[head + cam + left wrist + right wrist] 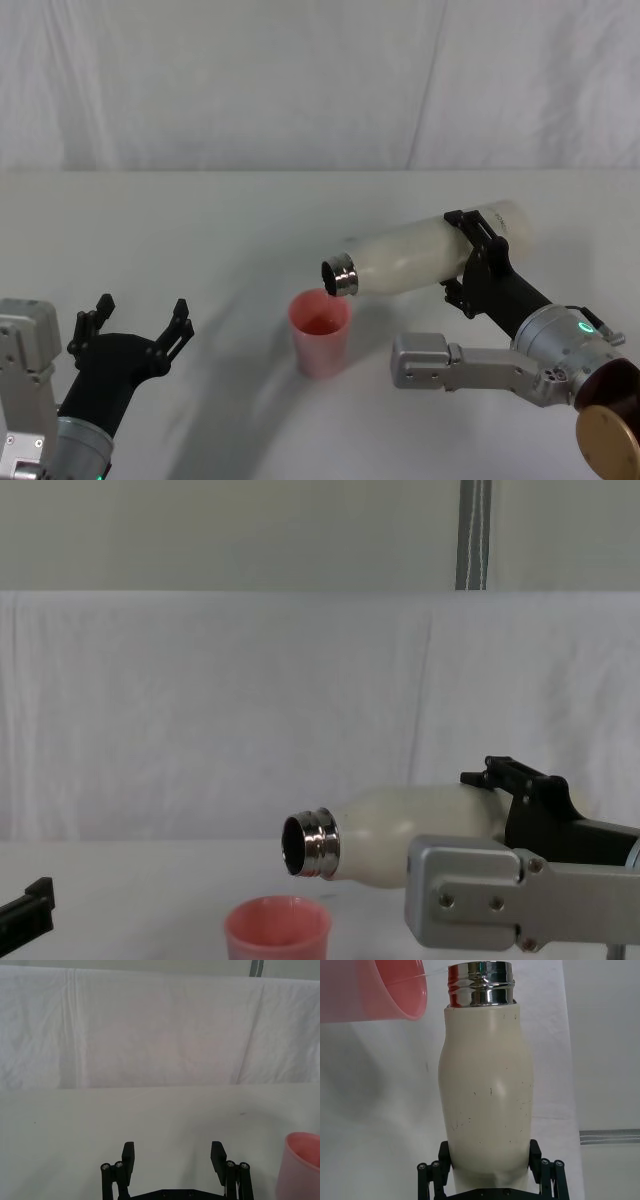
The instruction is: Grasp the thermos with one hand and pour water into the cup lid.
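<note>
Gripping the thermos (420, 257) low on its rigid, smooth, likely slippery body, the right end effector (476, 262) tips its neck over the light, tippable cup lid (320, 332) mid-bench. The left end effector (140, 325) hangs open near the bench's left edge.

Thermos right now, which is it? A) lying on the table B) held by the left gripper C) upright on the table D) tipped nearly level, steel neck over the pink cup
D: the right gripper holds the thermos tipped, neck above the cup lid.

Bare table (200, 230) w/ room all round cup lid (320, 333); thermos (420, 255) overhangs it.
</note>
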`<move>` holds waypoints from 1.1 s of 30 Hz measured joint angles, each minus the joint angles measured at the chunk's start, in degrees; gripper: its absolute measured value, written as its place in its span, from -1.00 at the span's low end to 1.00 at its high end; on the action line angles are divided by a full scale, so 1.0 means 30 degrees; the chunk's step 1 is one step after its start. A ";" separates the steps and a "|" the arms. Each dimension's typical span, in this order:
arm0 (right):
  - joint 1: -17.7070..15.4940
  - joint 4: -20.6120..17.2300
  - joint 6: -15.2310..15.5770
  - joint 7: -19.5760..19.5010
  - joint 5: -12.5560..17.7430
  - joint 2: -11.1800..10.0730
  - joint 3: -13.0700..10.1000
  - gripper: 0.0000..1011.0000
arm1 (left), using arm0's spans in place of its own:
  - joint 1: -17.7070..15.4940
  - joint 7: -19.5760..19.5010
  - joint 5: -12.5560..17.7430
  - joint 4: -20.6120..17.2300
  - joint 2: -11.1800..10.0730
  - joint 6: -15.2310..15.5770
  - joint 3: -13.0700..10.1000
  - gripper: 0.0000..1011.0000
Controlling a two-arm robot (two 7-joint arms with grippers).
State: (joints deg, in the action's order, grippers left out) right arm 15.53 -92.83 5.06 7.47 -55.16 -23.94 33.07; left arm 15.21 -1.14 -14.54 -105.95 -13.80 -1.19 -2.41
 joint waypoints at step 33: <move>0.0163 0.0125 -0.0078 0.0052 -0.0012 0.0028 0.0062 0.88 | 0.0000 0.0000 0.0000 0.0000 -0.0001 0.0000 -0.0001 0.98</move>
State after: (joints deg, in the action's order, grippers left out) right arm 16.02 -92.45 4.82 7.63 -55.20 -23.85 33.26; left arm 15.21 -1.14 -14.55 -105.95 -13.81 -1.19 -2.41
